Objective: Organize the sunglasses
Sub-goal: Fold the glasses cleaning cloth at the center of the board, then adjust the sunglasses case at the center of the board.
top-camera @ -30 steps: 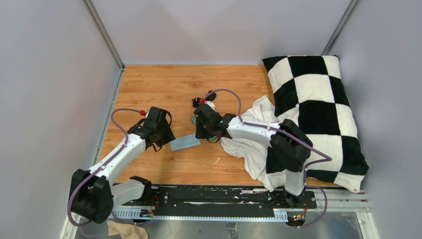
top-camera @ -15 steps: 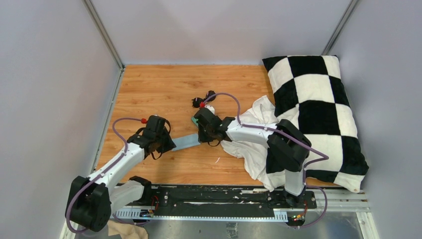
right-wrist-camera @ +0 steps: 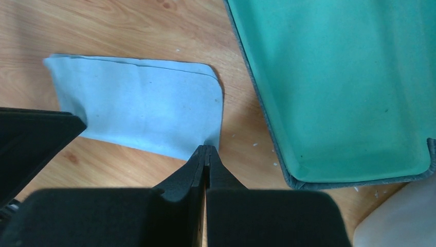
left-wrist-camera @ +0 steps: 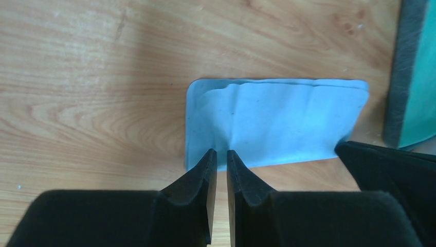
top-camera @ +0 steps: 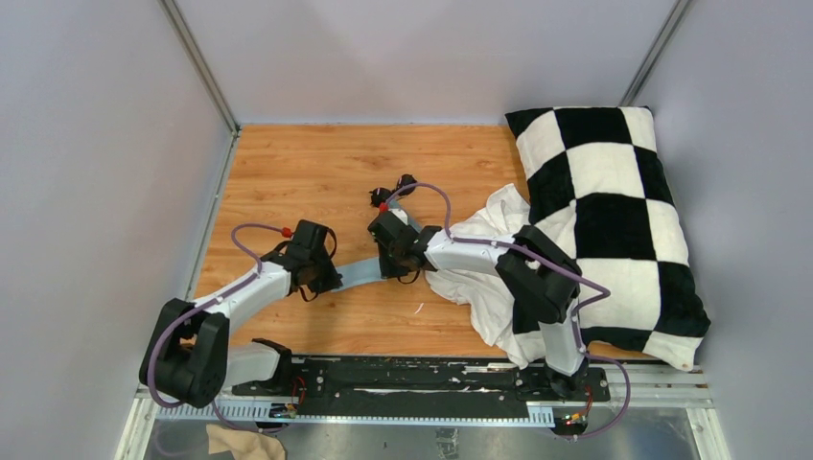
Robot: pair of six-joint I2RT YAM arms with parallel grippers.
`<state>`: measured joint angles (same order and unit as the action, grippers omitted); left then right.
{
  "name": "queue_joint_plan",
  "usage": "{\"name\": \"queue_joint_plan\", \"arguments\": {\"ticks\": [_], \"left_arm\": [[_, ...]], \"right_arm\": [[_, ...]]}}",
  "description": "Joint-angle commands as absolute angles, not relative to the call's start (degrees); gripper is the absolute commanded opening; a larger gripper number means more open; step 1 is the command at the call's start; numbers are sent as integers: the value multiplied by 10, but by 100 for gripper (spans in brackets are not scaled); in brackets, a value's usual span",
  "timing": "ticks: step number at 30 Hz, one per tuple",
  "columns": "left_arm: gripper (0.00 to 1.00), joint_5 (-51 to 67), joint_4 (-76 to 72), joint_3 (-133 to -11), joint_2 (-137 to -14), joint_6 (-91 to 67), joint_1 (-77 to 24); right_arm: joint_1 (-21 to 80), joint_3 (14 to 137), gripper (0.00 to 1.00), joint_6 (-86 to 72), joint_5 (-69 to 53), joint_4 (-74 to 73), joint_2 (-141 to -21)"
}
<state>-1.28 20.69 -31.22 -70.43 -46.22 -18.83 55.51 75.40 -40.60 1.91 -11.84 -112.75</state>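
Observation:
The black sunglasses [top-camera: 401, 183] lie on the wooden table just behind my right gripper. A light blue cloth [top-camera: 360, 271] lies flat between the two grippers. My right gripper [right-wrist-camera: 206, 151] is shut, its tips meeting on the cloth's [right-wrist-camera: 139, 103] near right corner. My left gripper [left-wrist-camera: 221, 154] holds a narrow gap, with its tips at the near edge of the cloth [left-wrist-camera: 272, 121] and bare wood showing between the fingers. The open grey case with a teal inside [right-wrist-camera: 339, 87] lies just right of the cloth.
A black-and-white checked pillow [top-camera: 604, 211] fills the right side of the table. A crumpled white fabric [top-camera: 479, 273] lies against it under the right arm. Grey walls close in the left, back and right. The case's edge [left-wrist-camera: 414, 72] shows in the left wrist view.
The left gripper has moved down to the cloth's edge and narrowed. The right gripper has closed at the cloth's other end and moved down.

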Motion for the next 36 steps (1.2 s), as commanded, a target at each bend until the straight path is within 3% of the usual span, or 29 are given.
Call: {"name": "queue_joint_plan", "arguments": {"ticks": [1,9,14,22,24,28,36], "left_arm": [[18,-21,210,-279,-695,-461,-186],[24,-27,251,-332,-654,-434,-186],[39,-29,218,-394,-660,-364,-186],[47,47,227,-578,-893,-256,-186],[49,80,243,-619,-950,-252,-189],[54,36,232,-651,-992,-240,-208],[55,26,285,-758,-1101,-238,-208]], "right_arm": [[560,762,0,-390,24,-156,-1146],[558,744,0,-383,61,-162,-1061],[528,712,0,-367,122,-162,-965],[465,640,7,-394,115,-177,-879],[458,613,14,-408,108,-178,-842],[457,580,26,-404,125,-177,-764],[450,591,33,-369,167,-220,-638]]}}
